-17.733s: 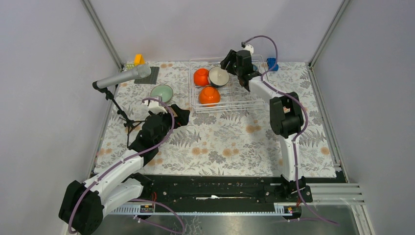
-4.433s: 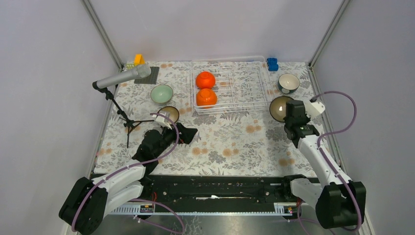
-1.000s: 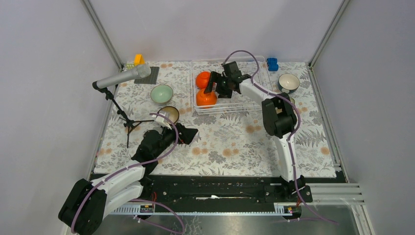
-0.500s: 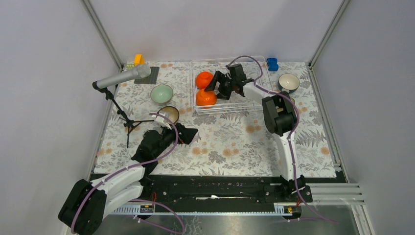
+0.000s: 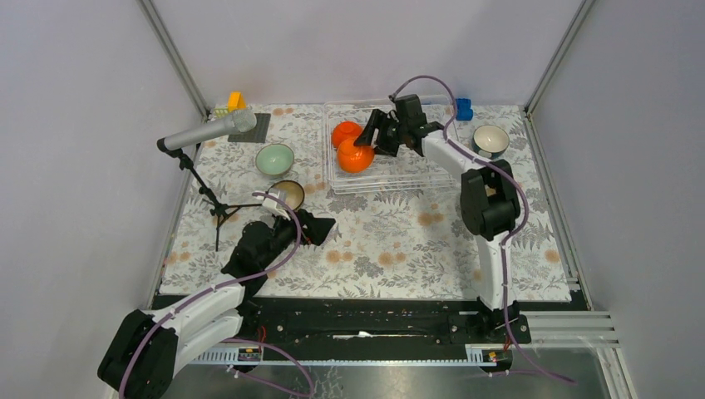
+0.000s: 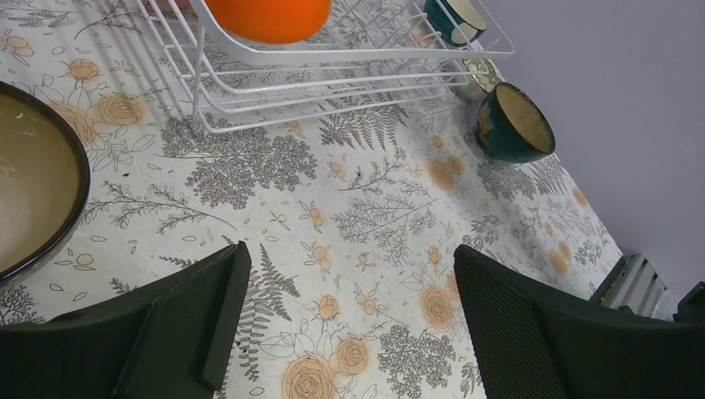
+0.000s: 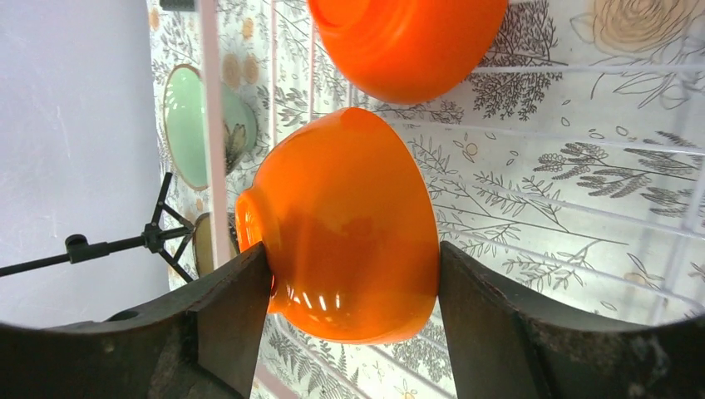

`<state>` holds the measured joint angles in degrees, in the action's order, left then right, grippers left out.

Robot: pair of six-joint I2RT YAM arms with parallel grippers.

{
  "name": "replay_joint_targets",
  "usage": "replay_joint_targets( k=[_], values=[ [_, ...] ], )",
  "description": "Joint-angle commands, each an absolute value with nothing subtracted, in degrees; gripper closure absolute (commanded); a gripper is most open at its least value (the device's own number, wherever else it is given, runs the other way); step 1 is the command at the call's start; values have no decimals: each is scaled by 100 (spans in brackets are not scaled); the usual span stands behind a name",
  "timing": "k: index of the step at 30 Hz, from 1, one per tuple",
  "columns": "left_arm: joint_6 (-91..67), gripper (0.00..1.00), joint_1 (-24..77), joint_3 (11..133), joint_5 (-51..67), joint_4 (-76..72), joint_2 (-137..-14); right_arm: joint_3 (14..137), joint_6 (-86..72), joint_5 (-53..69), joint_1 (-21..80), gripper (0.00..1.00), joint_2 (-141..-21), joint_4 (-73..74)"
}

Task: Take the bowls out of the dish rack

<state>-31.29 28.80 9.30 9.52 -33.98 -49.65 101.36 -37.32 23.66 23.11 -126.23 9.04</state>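
The wire dish rack [image 5: 416, 184] stands at the back middle with two orange bowls in it. My right gripper [image 5: 372, 141] reaches into it and is shut on the nearer orange bowl [image 5: 355, 158]. In the right wrist view both fingers [image 7: 224, 320] press the sides of that bowl [image 7: 349, 224], which lies tipped on its side. The other orange bowl [image 5: 342, 132] sits just behind it. My left gripper [image 5: 320, 226] hangs open over the mat, left of centre, with nothing between its fingers [image 6: 199, 316].
A mint green bowl [image 5: 275, 158] and a dark brown bowl [image 5: 288, 193] sit left of the rack. A teal bowl [image 5: 490, 140] sits to its right. A microphone on a stand [image 5: 208, 133], a yellow block [image 5: 236, 100] and a blue block [image 5: 463, 108] stand at the back.
My right gripper's jaws are a little wider apart than before, now shut on the nearer orange bowl, and the wrist has drawn a little to the right. The bowl has shifted slightly. The left arm has moved a little and come lower.
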Motion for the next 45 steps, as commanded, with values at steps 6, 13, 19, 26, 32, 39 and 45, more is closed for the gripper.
replay_joint_targets(
  k=[6, 13, 19, 26, 32, 39, 45],
  values=[
    [-3023, 3, 2892, 1116, 875, -3522, -4814, 10289, -2712, 1177, 2496, 44, -11333, 1571],
    [-3016, 3, 2892, 1124, 870, -3495, -4787, 9883, -1798, -287, 2889, 45, -10338, 1857],
    [-2997, 3, 2892, 1127, 819, -3424, -4708, 9488, -1256, -1398, 3150, 45, -9734, 1936],
    [-2997, 3, 2892, 1130, 817, -3395, -4661, 9250, -755, -2359, 3425, 54, -9437, 2337],
    [-3013, 2, 2892, 1132, 834, -3401, -4670, 8243, -853, -2308, 3471, 54, -8679, 2198],
    [-3032, 3, 2887, 1135, 866, -3410, -4657, 7328, -934, -2469, 3572, 54, -7842, 2281],
    [-3043, 3, 2892, 1143, 864, -3410, -4679, 6996, -1078, -2798, 3705, 55, -7657, 2667]
  ],
)
